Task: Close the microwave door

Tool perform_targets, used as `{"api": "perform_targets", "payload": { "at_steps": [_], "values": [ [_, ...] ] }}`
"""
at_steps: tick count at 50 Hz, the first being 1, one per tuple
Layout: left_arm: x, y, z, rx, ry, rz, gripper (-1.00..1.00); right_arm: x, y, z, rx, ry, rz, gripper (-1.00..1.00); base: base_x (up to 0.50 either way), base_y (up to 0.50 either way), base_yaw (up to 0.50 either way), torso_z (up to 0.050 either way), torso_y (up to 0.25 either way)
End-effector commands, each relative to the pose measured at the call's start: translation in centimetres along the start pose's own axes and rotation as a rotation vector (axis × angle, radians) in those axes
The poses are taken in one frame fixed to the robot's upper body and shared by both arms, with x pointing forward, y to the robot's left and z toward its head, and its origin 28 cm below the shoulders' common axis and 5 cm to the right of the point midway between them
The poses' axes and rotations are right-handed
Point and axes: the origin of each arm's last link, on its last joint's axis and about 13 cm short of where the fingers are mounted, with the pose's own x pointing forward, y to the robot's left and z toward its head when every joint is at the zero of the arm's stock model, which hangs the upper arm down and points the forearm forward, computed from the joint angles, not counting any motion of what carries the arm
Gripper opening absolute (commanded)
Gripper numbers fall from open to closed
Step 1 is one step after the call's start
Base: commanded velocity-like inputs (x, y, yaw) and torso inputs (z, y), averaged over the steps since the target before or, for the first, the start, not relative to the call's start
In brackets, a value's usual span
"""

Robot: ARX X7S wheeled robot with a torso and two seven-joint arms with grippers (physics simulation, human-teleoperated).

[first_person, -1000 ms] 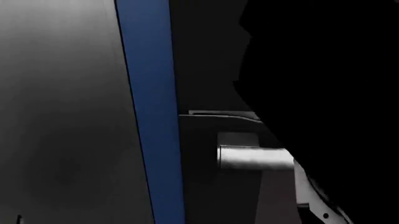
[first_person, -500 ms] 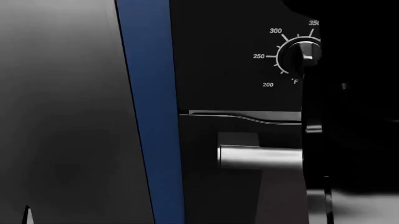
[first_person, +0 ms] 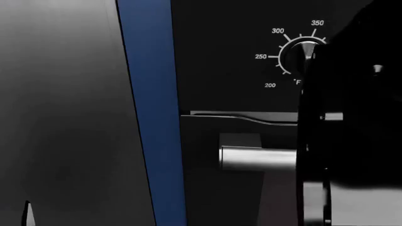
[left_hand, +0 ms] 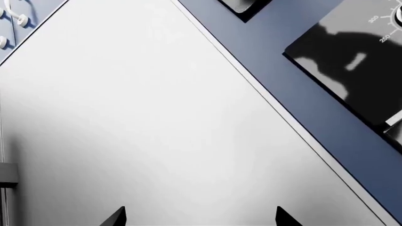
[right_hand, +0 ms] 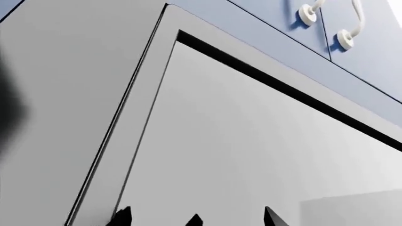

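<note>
We are pressed close against the kitchen front, and the head view gives us little: a grey panel (first_person: 63, 117) along the left edge, a blue strip (first_person: 150, 117) beside it, then a black appliance face with a temperature dial (first_person: 301, 55) and a bar handle (first_person: 257, 158) below it. That dial reads in degrees, so we take this for an oven, not the microwave. A dark bulk, probably the right arm (first_person: 358, 141), covers the right edge of the view.

The left gripper (left_hand: 201, 219) has its fingertips spread wide with nothing between them, facing a broad pale panel (left_hand: 157, 122). The right gripper (right_hand: 196, 217) is likewise parted and empty, facing a flat pale face (right_hand: 251, 141) set in a frame, with a dark seam (right_hand: 251, 70) along one edge and blue cabinet doors with white handles (right_hand: 351, 28) beyond it.

That framed face may be the microwave door, but we cannot say so for sure from this close. If it is, it looks to sit nearly flush in its frame, which fits a door already pushed home. If it is not, the door lies outside all three views and we are approaching it. Either way, the next move calls for a clearer look at the door's free edge, to judge whether it sits flush or stands ajar.
</note>
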Motion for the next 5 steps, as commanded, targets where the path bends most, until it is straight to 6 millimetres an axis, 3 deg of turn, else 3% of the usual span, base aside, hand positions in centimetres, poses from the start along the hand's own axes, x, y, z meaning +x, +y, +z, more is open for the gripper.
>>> {"api": "perform_targets", "payload": {
  "at_steps": [1, 5],
  "values": [
    [0.01, -0.01, -0.01, 0.0, 0.0, 0.0, 1.0, 1.42, -0.03, -8.13, -0.073, 0.445, -0.057, 1.0, 0.0, 0.0, 0.0, 0.0, 0.0],
    [-0.04, -0.03, 0.02, 0.001, 0.0, 0.001, 1.0, 1.38, -0.07, -8.21, -0.073, 0.449, -0.057, 1.0, 0.0, 0.0, 0.0, 0.0, 0.0]
  ]
}}
